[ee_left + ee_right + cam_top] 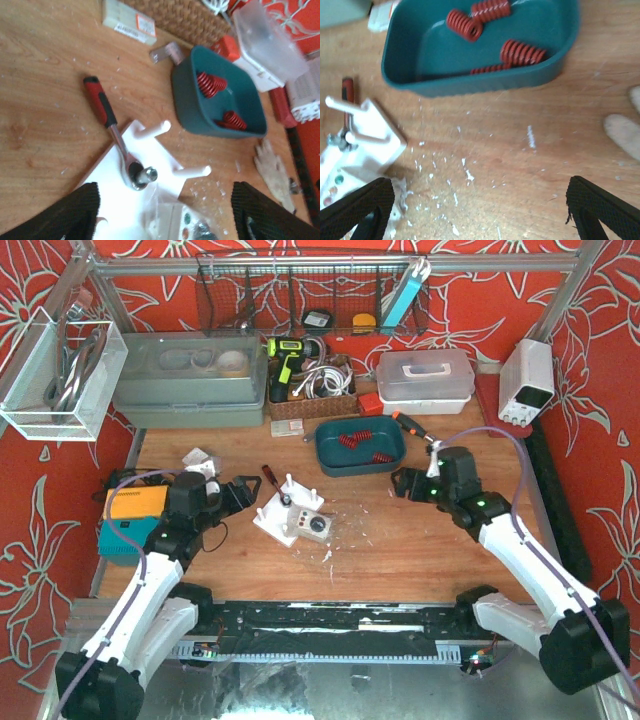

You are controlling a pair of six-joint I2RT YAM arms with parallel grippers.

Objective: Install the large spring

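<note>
Several red springs (521,52) lie in a teal tray (360,445) behind the table's middle; the tray (470,82) and springs (210,84) show in both wrist views. A white base plate (283,512) with upright white pegs (192,171) sits at the centre, a ratchet wrench (107,120) lying on it. My left gripper (237,494) is open and empty, just left of the plate. My right gripper (402,483) is open and empty over bare wood, right of the plate and in front of the tray.
A clear bag with a small button box (310,526) rests on the plate's near side. An orange and teal device (132,520) sits at the left. A wicker basket (312,400), plastic boxes (425,380) and a power supply (527,380) line the back. White chips litter the wood (465,175).
</note>
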